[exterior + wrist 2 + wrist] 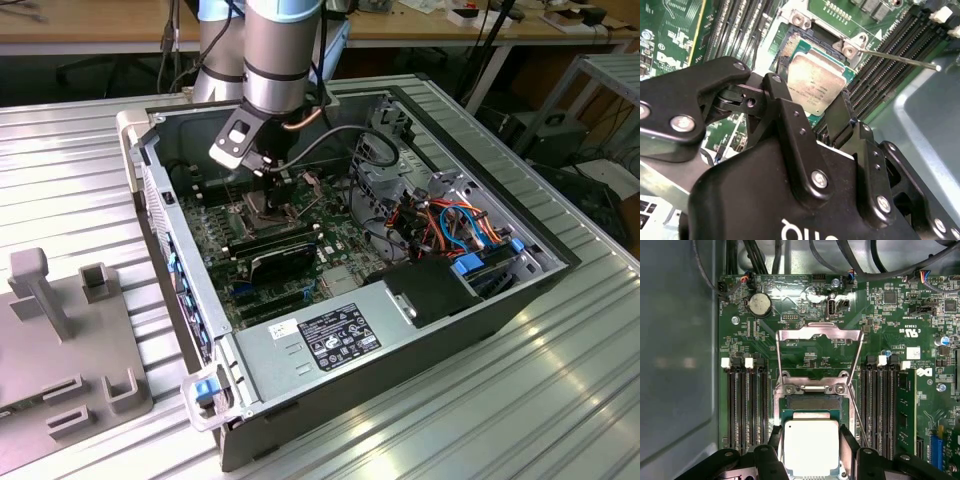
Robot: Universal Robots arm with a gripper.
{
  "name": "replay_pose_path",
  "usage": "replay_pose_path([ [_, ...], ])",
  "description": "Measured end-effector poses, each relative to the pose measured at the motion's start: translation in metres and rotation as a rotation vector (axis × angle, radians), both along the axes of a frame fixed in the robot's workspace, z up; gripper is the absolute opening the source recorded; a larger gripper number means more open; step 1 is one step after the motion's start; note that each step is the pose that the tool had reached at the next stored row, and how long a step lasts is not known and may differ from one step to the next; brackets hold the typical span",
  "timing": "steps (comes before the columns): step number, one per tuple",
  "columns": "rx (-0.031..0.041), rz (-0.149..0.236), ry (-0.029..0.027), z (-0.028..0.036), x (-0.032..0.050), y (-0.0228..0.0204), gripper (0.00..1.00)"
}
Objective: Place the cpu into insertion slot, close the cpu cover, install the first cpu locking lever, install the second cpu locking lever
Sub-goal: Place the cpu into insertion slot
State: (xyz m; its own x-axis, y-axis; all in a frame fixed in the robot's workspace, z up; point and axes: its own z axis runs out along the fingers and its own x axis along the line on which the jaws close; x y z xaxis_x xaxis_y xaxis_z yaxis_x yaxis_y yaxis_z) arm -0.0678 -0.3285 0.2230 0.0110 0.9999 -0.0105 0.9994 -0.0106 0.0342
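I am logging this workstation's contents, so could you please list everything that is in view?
computer case: one, dark, open, on the table
table: one, silvery, ribbed
motherboard: one, green, inside the case
cpu: one, silvery, at the insertion slot
insertion slot: one, dark, silvery rim, between the memory slots
cpu cover: one, silvery, swung open
memory slots: two banks, black
coin battery: one, silvery, beyond the cover
power supply: one, grey, labelled
cables: several, orange and blue
fixture: one, grey, exterior view's left
arm: one, silvery
gripper: one, black, closed on the cpu
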Motion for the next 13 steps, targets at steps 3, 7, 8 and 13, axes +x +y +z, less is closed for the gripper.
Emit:
replay_pose_path([
  [3,-0.0001,0.000,0.0000,-0.0043,-0.0001,-0.0007,0.55],
  [7,-0.0026,0.000,0.0000,-0.0070,0.0000,-0.0010,0.55],
  [8,-0.0034,0.000,0.0000,-0.0096,0.0001,-0.0009,0.55],
  [13,-0.0036,0.000,0.0001,-0.0160,0.0016,-0.0011,0.55],
])
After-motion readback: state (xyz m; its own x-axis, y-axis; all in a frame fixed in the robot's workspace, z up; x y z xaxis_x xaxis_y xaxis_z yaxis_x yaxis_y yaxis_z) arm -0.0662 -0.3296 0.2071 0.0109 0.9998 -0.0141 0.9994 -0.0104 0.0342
